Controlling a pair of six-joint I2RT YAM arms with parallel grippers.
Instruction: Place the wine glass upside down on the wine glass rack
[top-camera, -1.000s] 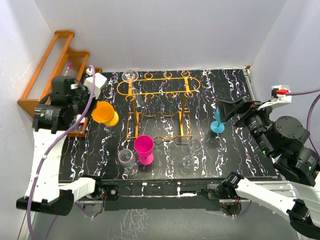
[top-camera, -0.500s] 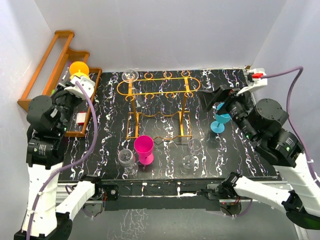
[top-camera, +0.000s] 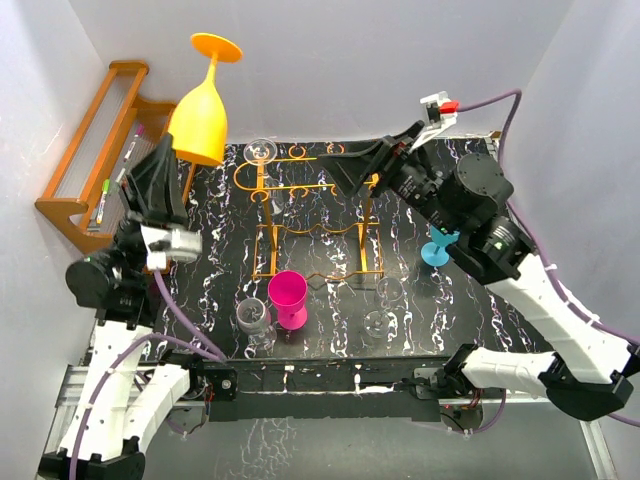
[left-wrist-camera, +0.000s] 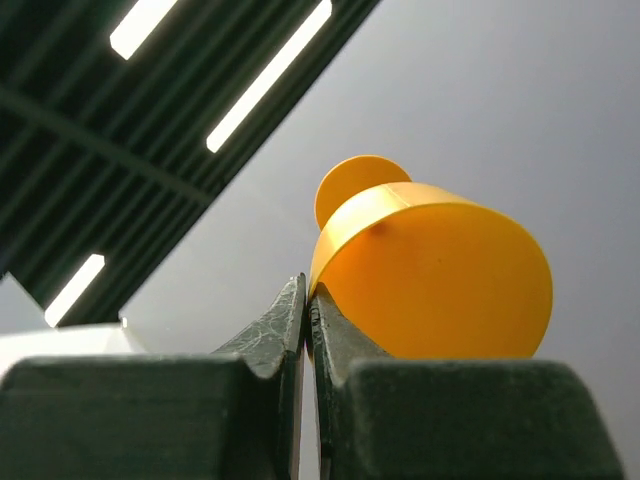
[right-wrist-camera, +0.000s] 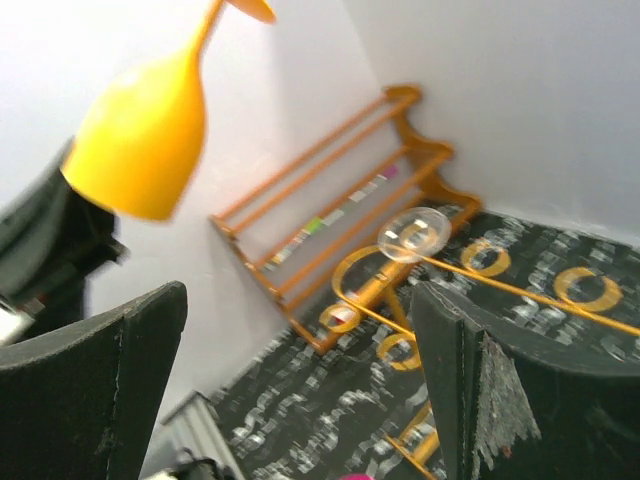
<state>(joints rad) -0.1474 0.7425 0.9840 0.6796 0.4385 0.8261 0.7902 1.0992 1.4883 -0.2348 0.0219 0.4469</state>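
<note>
Top external: left hand (left-wrist-camera: 307, 297) is holding the orange glass (top-camera: 197, 118) high over the counter's (top-camera: 470, 300) left edge, well apart from the wire rack (top-camera: 318, 180). Glass is riding inverted, with mouth down, foot up and stem leaning slightly. Fingers are pinching the bowl's rim. Right hand (right-wrist-camera: 298, 330) is hovering over the rack, fingers wide apart. Clear glass (top-camera: 261, 151) is sitting at the rack's far-left ring. Pink glass (top-camera: 288, 293) is standing mouth up on the counter in front.
</note>
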